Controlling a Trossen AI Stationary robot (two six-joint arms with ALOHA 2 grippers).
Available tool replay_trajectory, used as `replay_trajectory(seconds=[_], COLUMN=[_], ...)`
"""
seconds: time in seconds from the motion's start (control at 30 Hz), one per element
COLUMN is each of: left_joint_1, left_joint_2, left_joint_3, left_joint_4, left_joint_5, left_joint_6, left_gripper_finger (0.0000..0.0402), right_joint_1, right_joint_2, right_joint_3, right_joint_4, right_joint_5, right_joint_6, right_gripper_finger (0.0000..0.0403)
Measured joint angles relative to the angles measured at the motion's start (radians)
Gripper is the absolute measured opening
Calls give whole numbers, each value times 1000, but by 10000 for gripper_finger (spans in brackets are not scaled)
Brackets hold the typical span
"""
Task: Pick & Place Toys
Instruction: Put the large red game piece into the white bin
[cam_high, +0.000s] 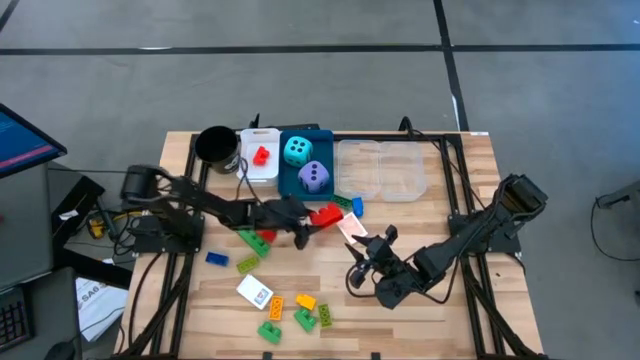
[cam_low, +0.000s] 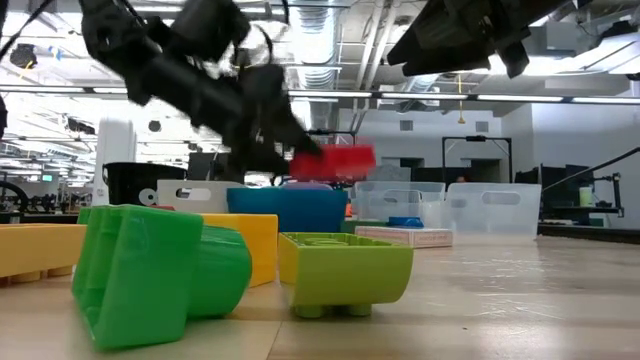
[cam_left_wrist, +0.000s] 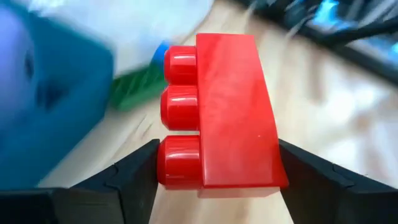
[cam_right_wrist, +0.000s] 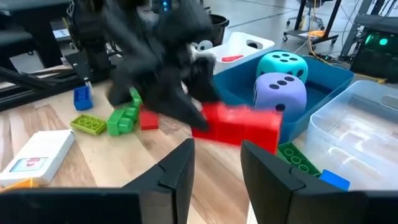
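We carry red brick (cam_left_wrist: 221, 112) clamped between left gripper (cam_high: 305, 226) fingers, lifted clear of table mid-table, just beside blue tray (cam_high: 325, 140) holding dice. Right gripper (cam_high: 362, 262) waits over mid-table, fingers partly parted, empty.

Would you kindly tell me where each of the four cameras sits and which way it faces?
High: overhead, looking straight down; both arms show.
Low: at tabletop height, looking across green bricks; arms enter from above.
Left wrist: on the left arm, past the left tool gripping a red brick.
Right wrist: on the right arm, past the right tool toward the blue tray.
All four share that red brick.
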Motion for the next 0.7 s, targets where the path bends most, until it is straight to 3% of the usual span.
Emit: replay_trajectory(seconds=[0.2, 0.53, 0.7], left_joint_1=[-14, -10, 21], left_joint_2=[-242, -605, -701], left_joint_3=[0, 0, 0], left_joint_4=[-116, -632, -829], left_joint_5=[-38, -456, -575], left_joint_6=[119, 204, 152], left_gripper_finger=[269, 271, 268], right_joint_1=[0, -1, -1], right_joint_2=[0, 0, 0], right_joint_3=[0, 0, 0], right_joint_4=[-3, -7, -8], right_joint_5=[0, -1, -1], right_joint_6=[-1, -4, -3], right_gripper_finger=[126, 126, 126])
